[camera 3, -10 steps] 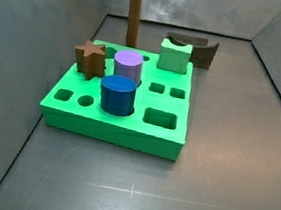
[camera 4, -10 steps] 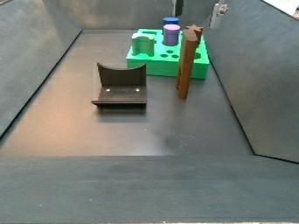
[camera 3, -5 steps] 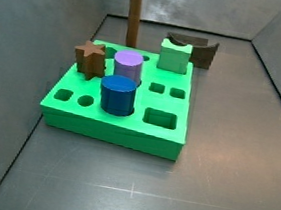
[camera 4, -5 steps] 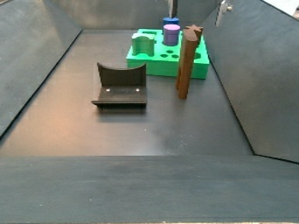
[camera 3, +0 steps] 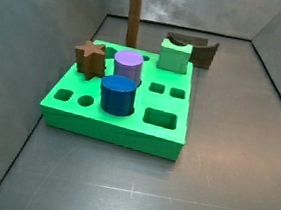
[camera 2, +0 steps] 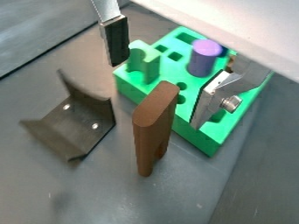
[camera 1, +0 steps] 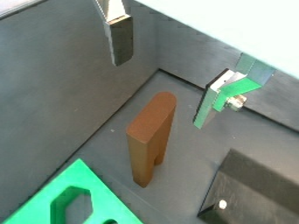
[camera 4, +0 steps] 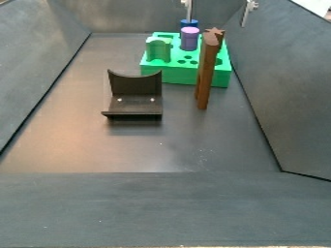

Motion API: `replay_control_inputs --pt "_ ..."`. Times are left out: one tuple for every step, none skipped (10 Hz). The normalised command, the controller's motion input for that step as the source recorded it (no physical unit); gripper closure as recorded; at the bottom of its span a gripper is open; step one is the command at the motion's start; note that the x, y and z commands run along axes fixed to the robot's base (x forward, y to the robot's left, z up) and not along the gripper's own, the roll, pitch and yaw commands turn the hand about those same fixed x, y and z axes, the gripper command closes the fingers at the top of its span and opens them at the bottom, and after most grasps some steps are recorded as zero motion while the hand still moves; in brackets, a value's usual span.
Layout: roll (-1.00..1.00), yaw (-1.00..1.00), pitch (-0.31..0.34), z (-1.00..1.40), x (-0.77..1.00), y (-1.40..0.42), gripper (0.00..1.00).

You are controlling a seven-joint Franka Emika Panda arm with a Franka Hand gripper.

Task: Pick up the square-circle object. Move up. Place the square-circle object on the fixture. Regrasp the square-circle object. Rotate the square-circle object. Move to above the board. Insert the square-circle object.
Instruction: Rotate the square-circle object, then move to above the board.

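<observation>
Wrist views give us the clearest read. In both, the square-circle object (camera 2: 153,127) stands upright on the floor, its long axis vertical, just beside the board (camera 2: 193,96) and near the fixture (camera 2: 73,118). We see it the same way in a side view (camera 4: 208,70), planted on end next to the board's edge (camera 4: 181,73), with the fixture (camera 4: 132,95) a little apart from it.

We find the gripper (camera 2: 167,61) well above the peg, its two fingers spread wide with nothing between them; one finger (camera 2: 114,37) sits to one side of the peg's top and the opposite one (camera 2: 216,96) to the other. So the peg lies straight below us, roughly centred in the open gap, and its length runs along our line of approach.

We judge this to be the start of the pick: a straight descent should bring the pads to either side of the upper part of the bar. The side views show at most a sliver of the gripper at the top edge, so how high it hangs is hard to say. The board's edge lies close by, which may crowd one finger.
</observation>
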Motion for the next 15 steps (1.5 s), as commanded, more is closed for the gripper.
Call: replay_control_inputs --pt "-0.02 0.58 0.065 -0.02 0.04 0.0 0.0" --pt "-0.02 0.42 0.064 -0.02 0.04 0.0 0.0" --pt "-0.02 0.22 0.063 -0.01 0.04 0.0 0.0" --pt "-0.02 0.13 0.063 -1.0 0.0 0.0 0.0" --pt "-0.01 0.09 0.04 -1.0 0.02 0.0 0.0" --pt "-0.01 0.08 0.015 -1.0 0.03 0.0 0.0" --pt "0.0 0.06 -0.014 -0.98 0.03 0.01 0.0" --pt "0.01 0.05 -0.032 -0.82 0.02 0.01 0.0" --pt "0.02 0.04 -0.048 -0.6 0.01 0.0 0.0" --pt "0.02 0.04 -0.054 -0.49 0.01 0.01 0.0" --pt "0.03 0.04 -0.058 -0.28 0.01 0.01 0.0" --pt "0.03 0.04 -0.05 0.0 0.0 0.0 1.0" --pt "-0.09 -0.25 0.08 1.0 -0.15 0.18 1.0" --pt "-0.09 -0.25 0.082 1.0 -0.15 0.18 1.0" --pt "-0.09 -0.2 0.062 1.0 -0.14 0.16 1.0"
